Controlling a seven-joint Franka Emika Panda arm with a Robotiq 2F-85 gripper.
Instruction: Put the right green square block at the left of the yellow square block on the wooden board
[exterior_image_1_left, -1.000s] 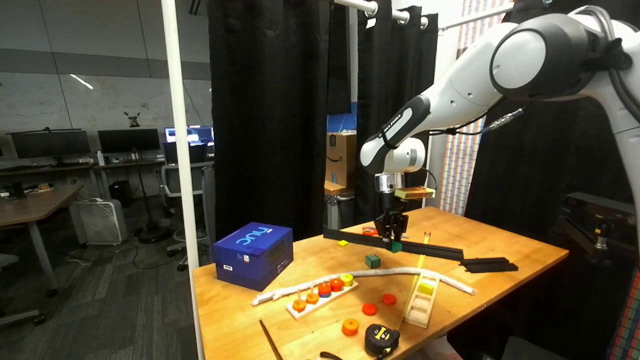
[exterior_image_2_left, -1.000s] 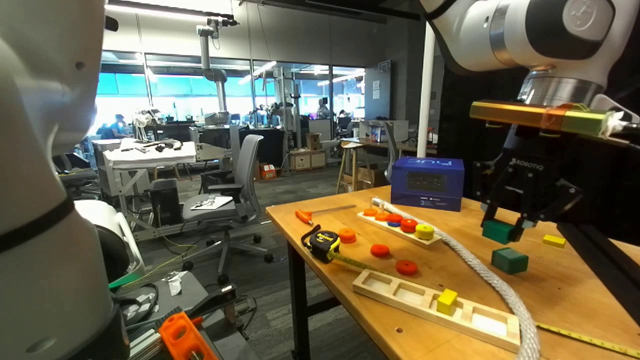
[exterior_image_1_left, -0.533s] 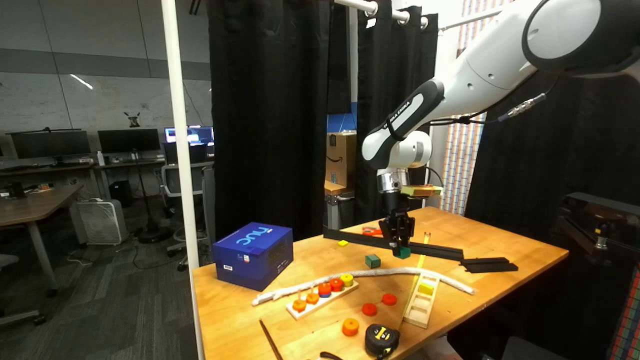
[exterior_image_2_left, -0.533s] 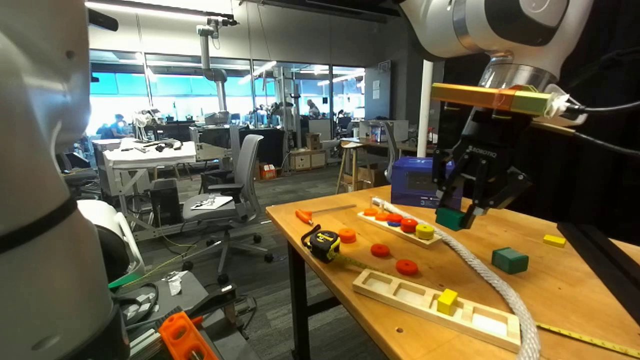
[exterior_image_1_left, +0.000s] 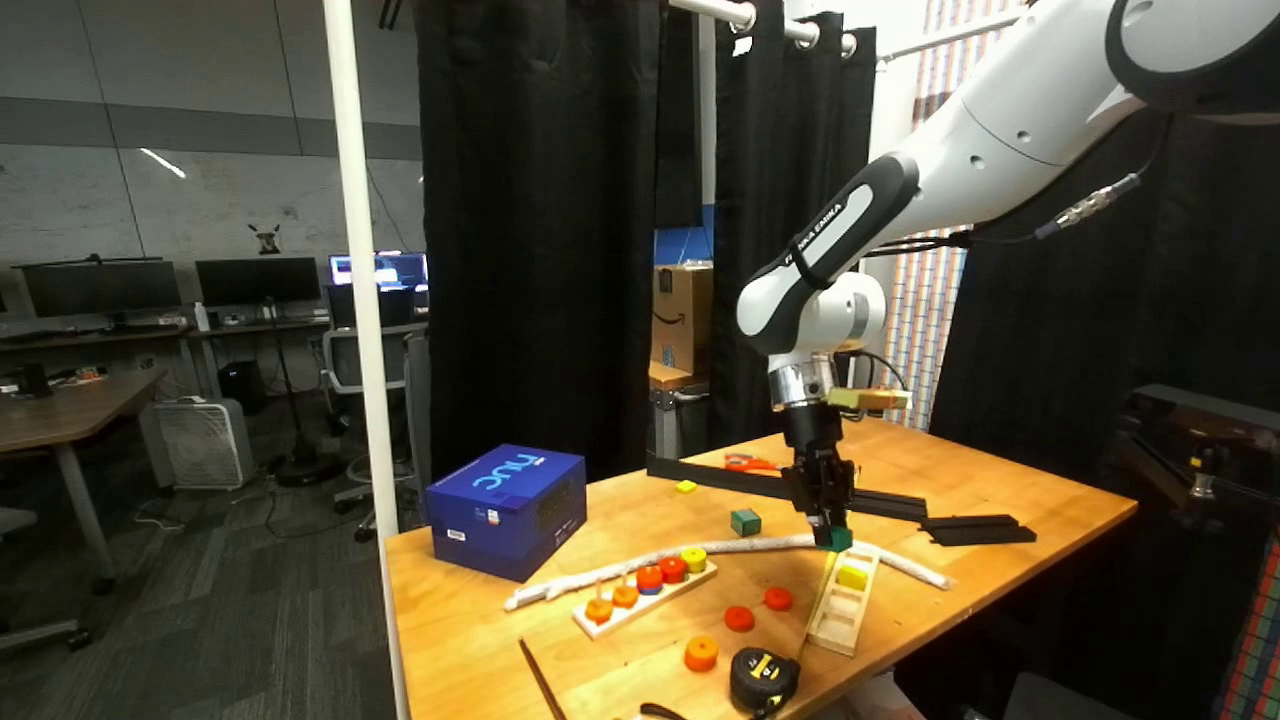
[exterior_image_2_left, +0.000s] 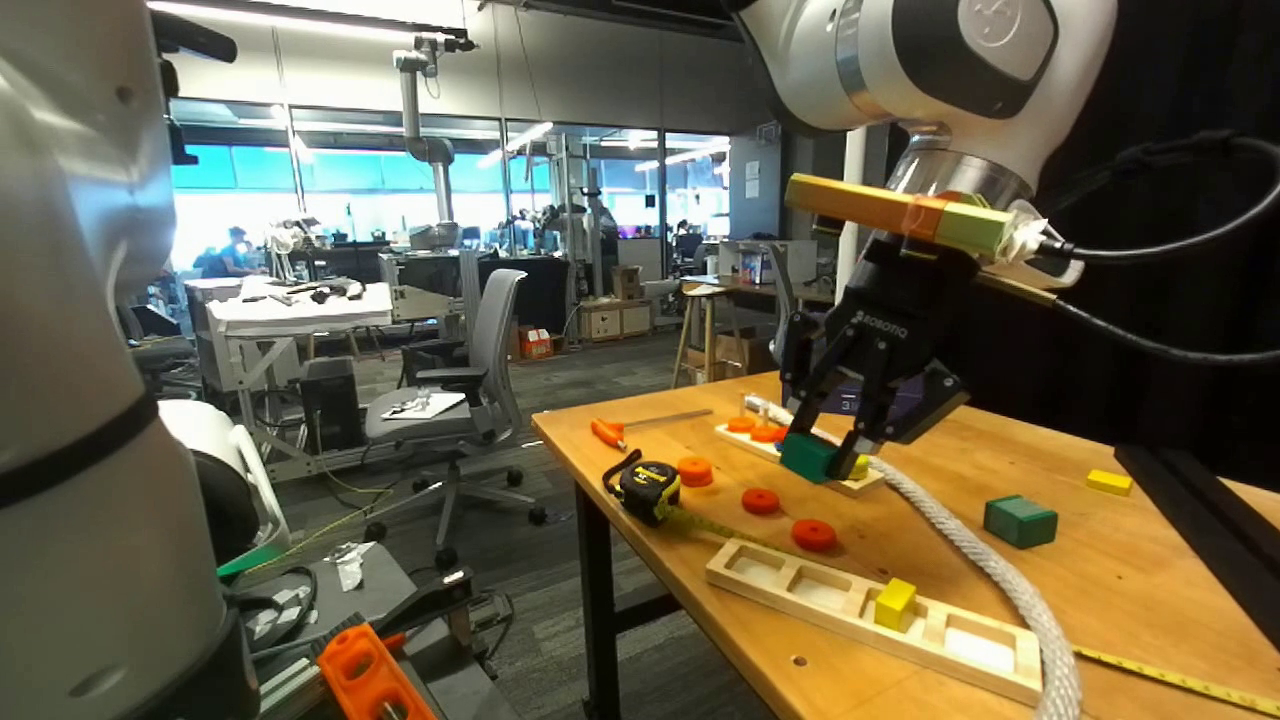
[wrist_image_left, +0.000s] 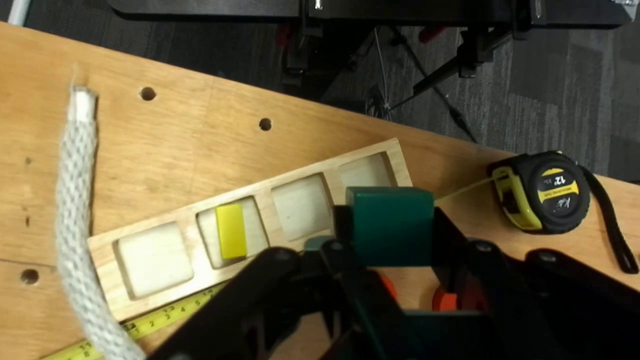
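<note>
Right of centre in an exterior view I see the black end effector (exterior_image_2_left: 824, 452), parted just enough to clamp a dark green square block (exterior_image_2_left: 803, 458) above the wooden desk (exterior_image_2_left: 1130, 600). Left of centre in the wrist view, a yellow square block (wrist_image_left: 231, 231) sits in the pale rectangular wooden board (wrist_image_left: 270, 215), second compartment from left.

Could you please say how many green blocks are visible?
2: a held green block between the jaws, a second green block on the wooden table. Any more would be hidden.
</note>
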